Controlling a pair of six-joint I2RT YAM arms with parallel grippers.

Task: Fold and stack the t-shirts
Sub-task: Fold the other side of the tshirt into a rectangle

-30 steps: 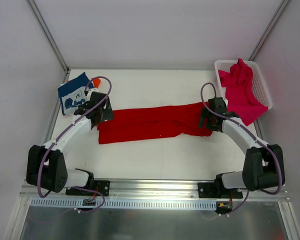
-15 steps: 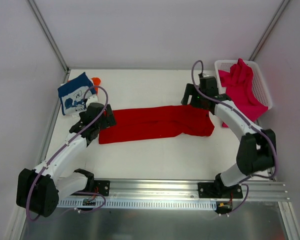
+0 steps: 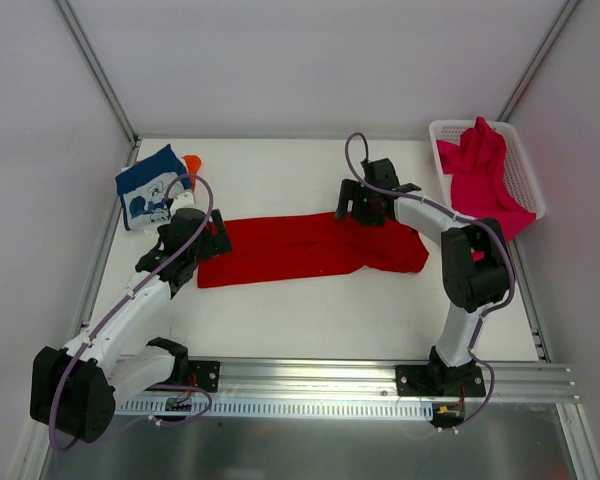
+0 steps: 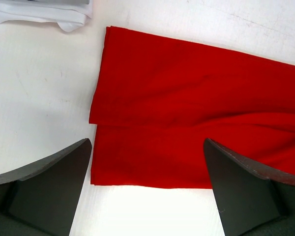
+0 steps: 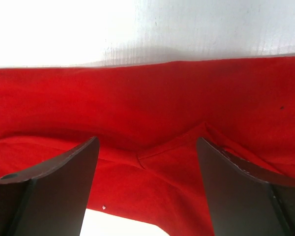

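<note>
We count one red shirt [image 3: 310,248], one pink shirt [image 3: 477,168], one navy shirt [image 3: 140,186], one orange shirt [image 3: 191,162]; left hand [image 4: 147,143], right hand [image 5: 147,141] spread, empty.

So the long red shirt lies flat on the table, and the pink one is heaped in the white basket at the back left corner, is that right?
Not quite: the white basket holding the pink shirt stands at the back right corner, as the top view shows. The red shirt does lie flat on the table.
</note>
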